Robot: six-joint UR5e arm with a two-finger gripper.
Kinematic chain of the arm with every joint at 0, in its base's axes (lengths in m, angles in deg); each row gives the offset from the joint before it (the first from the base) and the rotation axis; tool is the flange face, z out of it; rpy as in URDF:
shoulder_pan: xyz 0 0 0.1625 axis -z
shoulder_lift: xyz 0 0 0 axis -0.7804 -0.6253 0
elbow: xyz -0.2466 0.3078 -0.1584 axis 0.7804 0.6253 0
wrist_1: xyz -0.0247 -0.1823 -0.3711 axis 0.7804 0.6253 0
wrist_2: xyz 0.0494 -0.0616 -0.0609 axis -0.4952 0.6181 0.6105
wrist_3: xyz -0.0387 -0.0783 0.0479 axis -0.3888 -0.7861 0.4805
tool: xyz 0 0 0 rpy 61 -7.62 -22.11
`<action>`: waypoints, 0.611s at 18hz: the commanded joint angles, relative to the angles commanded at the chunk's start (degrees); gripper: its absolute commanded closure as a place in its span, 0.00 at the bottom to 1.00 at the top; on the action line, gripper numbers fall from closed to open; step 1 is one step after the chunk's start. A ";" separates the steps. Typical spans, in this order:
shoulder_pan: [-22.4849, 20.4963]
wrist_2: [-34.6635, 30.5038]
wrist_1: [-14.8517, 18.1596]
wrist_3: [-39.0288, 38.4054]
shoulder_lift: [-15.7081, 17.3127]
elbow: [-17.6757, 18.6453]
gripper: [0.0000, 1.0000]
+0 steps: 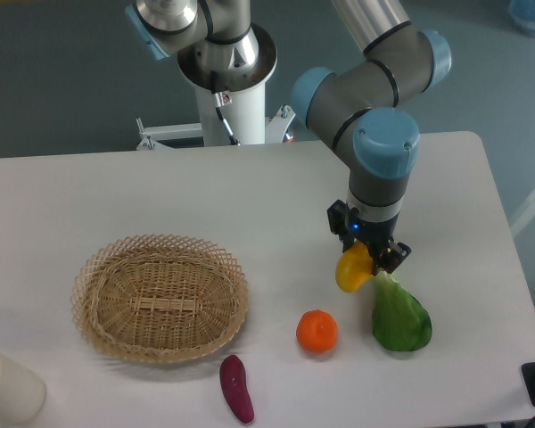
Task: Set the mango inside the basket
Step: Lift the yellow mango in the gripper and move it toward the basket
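Observation:
The mango (353, 269), yellow shading to orange, hangs in my gripper (364, 256) at the right of the table, lifted a little above the surface. The gripper is shut on its upper end, so that part is hidden. The wicker basket (96, 272) sits at the left of the table, empty, well apart from the gripper.
A round orange fruit (317, 331) lies just below and left of the mango. A green leafy vegetable (400, 318) lies right beside and under the gripper. A purple eggplant (236, 387) lies near the front edge. A white cylinder (9, 387) stands at the front left corner.

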 joint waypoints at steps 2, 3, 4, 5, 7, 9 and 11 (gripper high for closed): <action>0.00 0.17 0.00 -0.09 0.00 0.00 0.61; 0.00 0.17 0.00 -0.26 0.00 0.00 0.61; 0.09 0.17 0.00 -0.35 -0.09 0.00 0.60; 0.09 0.17 0.00 -0.35 -0.09 -0.09 0.60; 0.35 0.00 0.09 -0.70 -0.17 -0.44 0.60; 0.79 0.00 0.09 -2.62 -0.44 -0.44 0.59; 2.28 0.00 0.00 -5.44 -0.61 -0.61 0.60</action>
